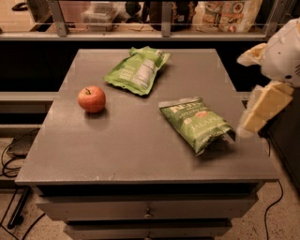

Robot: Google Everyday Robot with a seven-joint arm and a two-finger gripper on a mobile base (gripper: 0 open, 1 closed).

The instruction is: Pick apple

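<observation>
The apple (92,99) is small, round and red-orange with a short dark stem. It sits on the left side of the grey table (117,145), upright and alone. My gripper (243,96) hangs at the right edge of the view, beyond the table's right side and far from the apple. Its two cream fingers (263,108) are spread apart with nothing between them.
Two green chip bags lie on the table: one (137,70) at the back centre, one (199,123) at the right, close to my gripper. A shelf with a railing and packaged goods (225,14) runs behind the table. Drawers sit under the tabletop; cables lie on the floor at left.
</observation>
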